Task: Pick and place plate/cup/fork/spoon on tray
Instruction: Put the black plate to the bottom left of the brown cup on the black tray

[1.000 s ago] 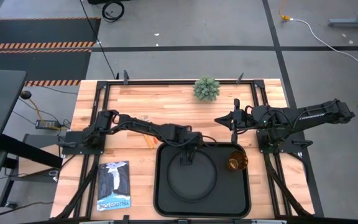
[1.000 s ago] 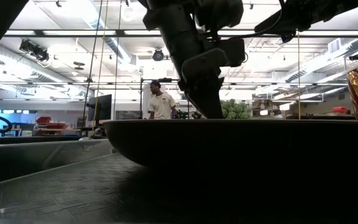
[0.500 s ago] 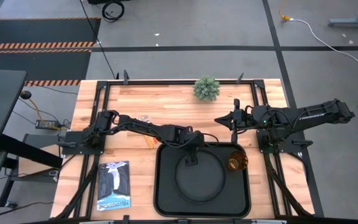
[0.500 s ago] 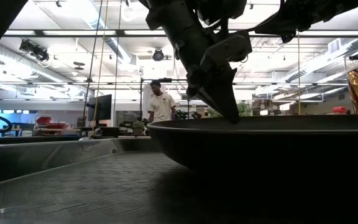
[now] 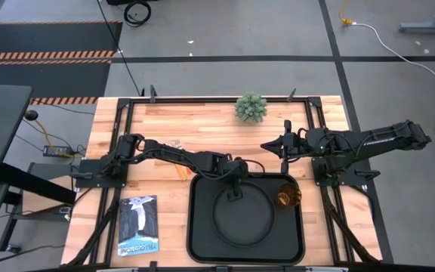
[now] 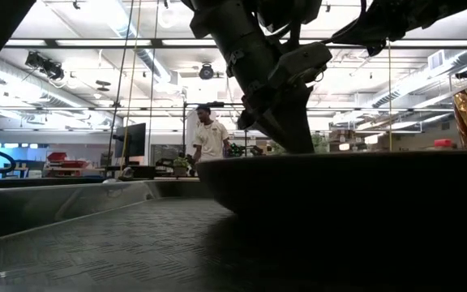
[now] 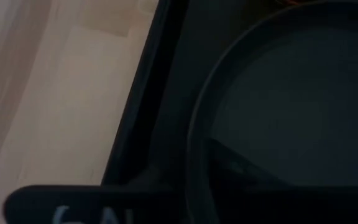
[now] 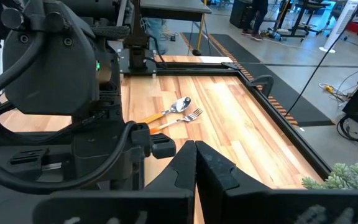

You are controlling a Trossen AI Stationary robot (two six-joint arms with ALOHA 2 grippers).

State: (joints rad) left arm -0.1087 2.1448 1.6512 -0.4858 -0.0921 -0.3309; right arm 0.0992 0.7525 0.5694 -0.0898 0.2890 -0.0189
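The round black plate (image 5: 244,223) is inside the black rectangular tray (image 5: 195,227); it also shows in the low view (image 6: 339,186). My left gripper (image 5: 235,189) is opening at the plate's far rim. The amber cup (image 5: 287,198) stands upright in the tray's far right corner. The spoon (image 8: 180,104) and the fork (image 8: 194,114) lie side by side on the wood left of the tray, partly under my left arm in the high view. My right gripper (image 5: 265,146) is shut and empty, held above the table beyond the tray's far right corner. My left gripper is letting go of the plate's far rim (image 7: 194,155). One finger (image 7: 235,163) lies inside the plate; the other is hidden by the rim. The fingers slant down from the far left. The plate sits about level; I cannot tell whether its bottom rests on the tray floor.
A small potted plant (image 5: 251,107) stands at the far edge. A booklet (image 5: 139,224) lies near the front left, beside the tray. A person (image 6: 211,134) stands in the room beyond the table.
My left gripper has moved slightly toward the table's right edge and a little toward the near edge, and is now letting go of the plate. The plate has gone with it, from the tray's left part to about its middle.
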